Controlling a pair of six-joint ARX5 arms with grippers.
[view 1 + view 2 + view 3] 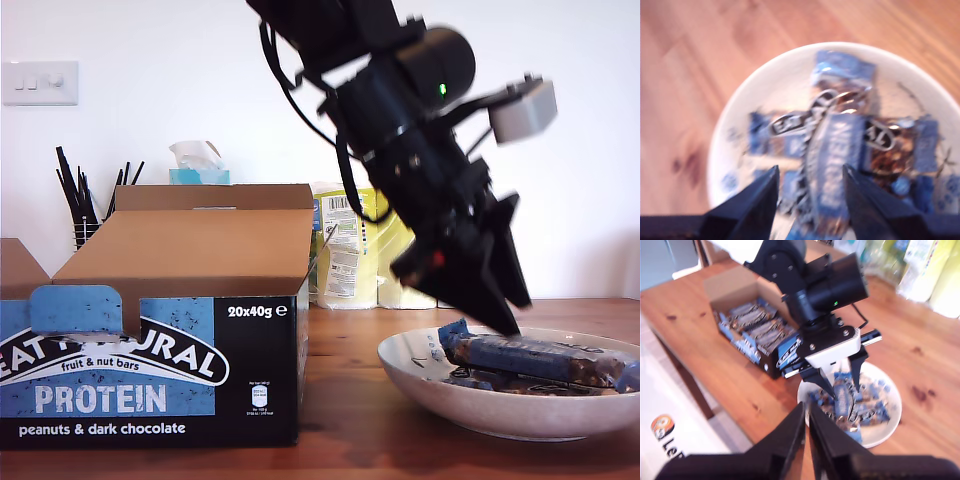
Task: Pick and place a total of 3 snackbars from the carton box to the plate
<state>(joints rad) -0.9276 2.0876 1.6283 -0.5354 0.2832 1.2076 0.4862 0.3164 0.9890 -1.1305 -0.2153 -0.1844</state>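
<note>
— Where my first hand point(810, 197) hangs, what lies under it, biggest thing first?

— The brown wooden counter point(350, 410), running out beneath the hand on every side. On it, off to the exterior view's left of the hand, stands the large black-and-blue cardboard carton box point(150, 370) with its brown flaps open. The second wrist view shows rows of wrapped bars point(755, 325) lying inside.

— And how near is that box to the hand?

— Near, but lower; the hand is not over it. Directly below the hand is the wide, shallow cream ceramic plate point(520, 415), with blue flowers painted inside. It sits on the counter beside the box, with a strip of counter between them.

— What is in the plate?

— The oblong snackbars in crinkly blue-and-black wrappers point(540, 355). One lies on top, lengthwise under the hand, and another lies crosswise beneath it. The blur hides any exact count.

— Does the hand have hold of one?

— Its two dark fingers are spread wide, one on each side of the top bar and clear of its wrapper in the first wrist view. That bar rests on the others in the plate. From the exterior view the fingertips come down just to the top bar; contact I cannot tell.

— And my second hand point(806, 422)?

— It hovers well above the plate and looks down on the first arm. Its fingers are drawn almost together with only a thin slit between them, and nothing is held.
</note>
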